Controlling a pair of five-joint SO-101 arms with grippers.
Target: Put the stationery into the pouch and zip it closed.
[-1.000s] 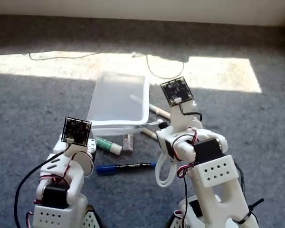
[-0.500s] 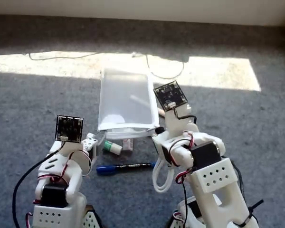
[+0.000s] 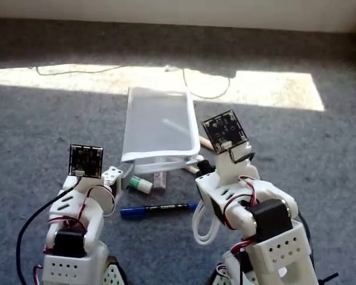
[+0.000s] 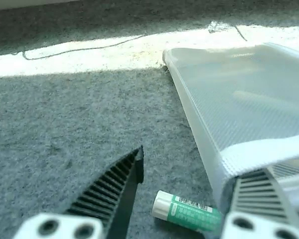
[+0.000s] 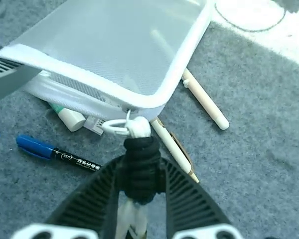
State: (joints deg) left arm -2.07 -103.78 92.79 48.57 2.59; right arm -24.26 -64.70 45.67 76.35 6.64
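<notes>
Since a second ago the pouch [image 3: 160, 124] has swung from skewed left to nearly square, mouth facing near, and the right arm has drawn back toward us. The right gripper [image 5: 139, 164] is clamped tight on the black cord pull [image 5: 139, 149] at the pouch's near-right corner. We judge it is anchoring that corner so the mouth stays taut for loading. The left gripper [image 4: 202, 162] is spread wide and empty at the mouth's near-left corner. We cannot tell if one jaw touches the lip.

The stationery lies outside:
- The glue stick [image 3: 139, 183] lies just near the mouth.
- The blue marker [image 3: 157, 209] lies nearer still.
- Two cream pens [image 5: 205, 98] lie to the right.

One cream pen lies partly under the pouch.

Everything sits on grey carpet [image 3: 47, 136]. A sun patch [image 3: 273, 92], a thin cable [image 3: 77, 71] and the wall base lie at the far side.
</notes>
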